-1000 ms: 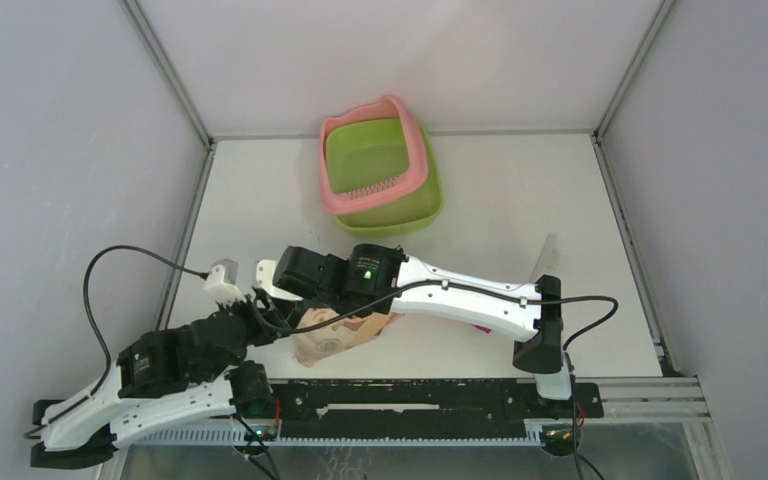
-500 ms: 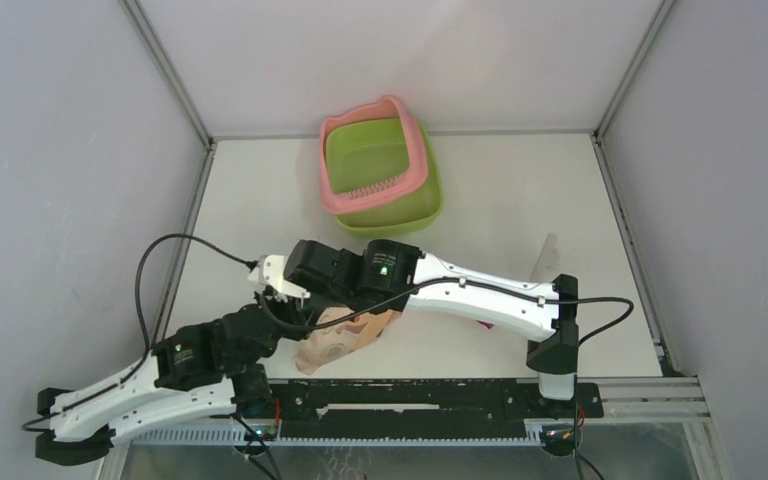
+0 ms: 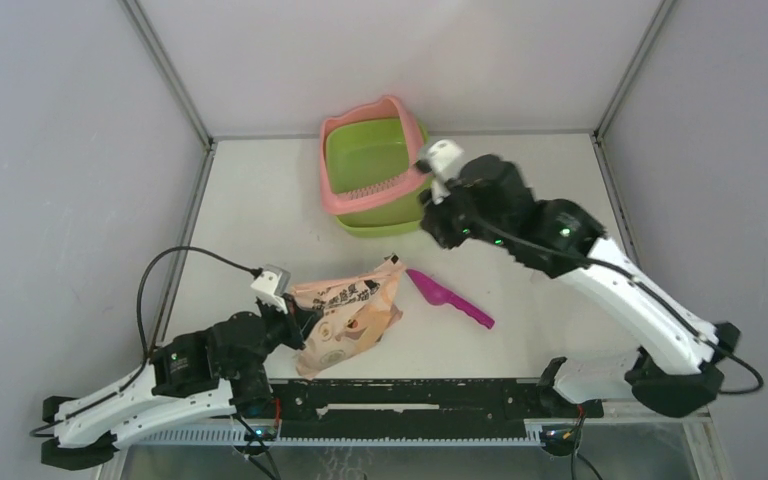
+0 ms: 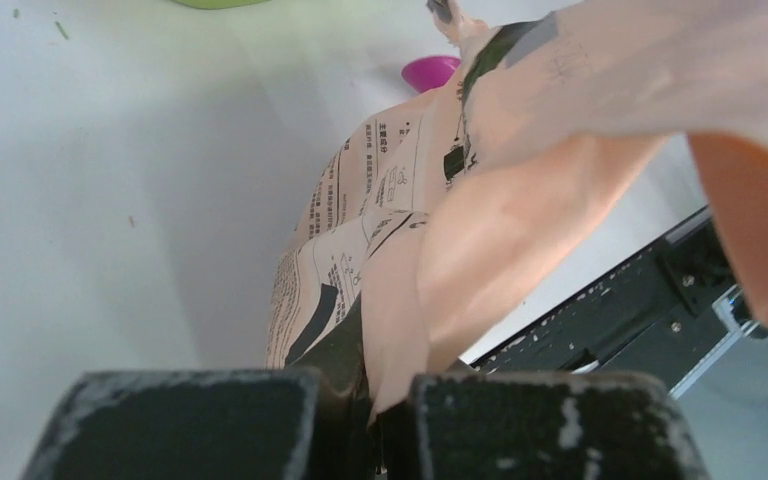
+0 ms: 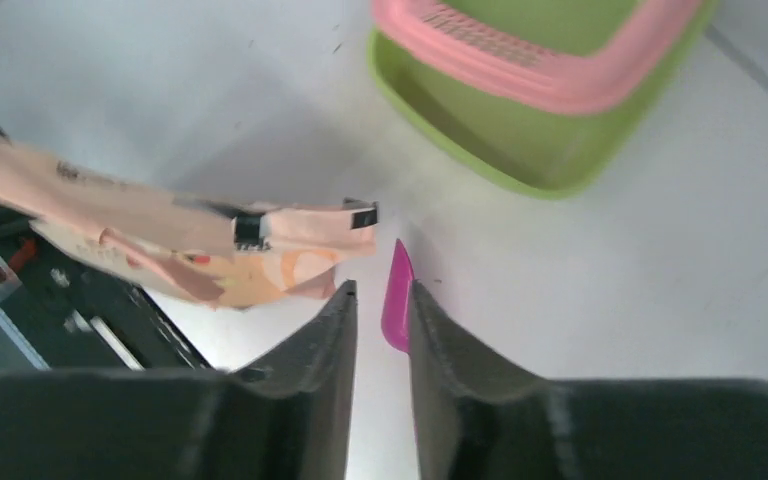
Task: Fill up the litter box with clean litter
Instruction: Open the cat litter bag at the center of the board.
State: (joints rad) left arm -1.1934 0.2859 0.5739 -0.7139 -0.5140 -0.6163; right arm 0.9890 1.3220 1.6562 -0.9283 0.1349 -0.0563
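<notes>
At the lower left of the top view, the left end effector (image 3: 298,316) is clamped on a folded edge of the peach-pink bag (image 3: 352,318). The left wrist view shows both pads (image 4: 520,425) pinched hard on the film. The bag lies slumped on the table (image 3: 260,200), creased and sagging. It looks soft and slick, and probably heavy at the belly if the litter is inside. No loose litter shows anywhere. A one-corner hold will likely let it swing and fold, so a second grip on the opposite top corner, near the dark taped flap (image 5: 250,228), seems wise before tipping.

Just right of the bag lies a magenta scoop (image 3: 450,298), stiff and light.

Higher, right of centre, the right end effector (image 5: 380,290) hangs with its fingers drawn nearly together and nothing between them.

At the top centre sits the litter box (image 3: 415,150), its green basin bare and its pink grid toward the near end. It is rigid and stable, and needs no holding.
</notes>
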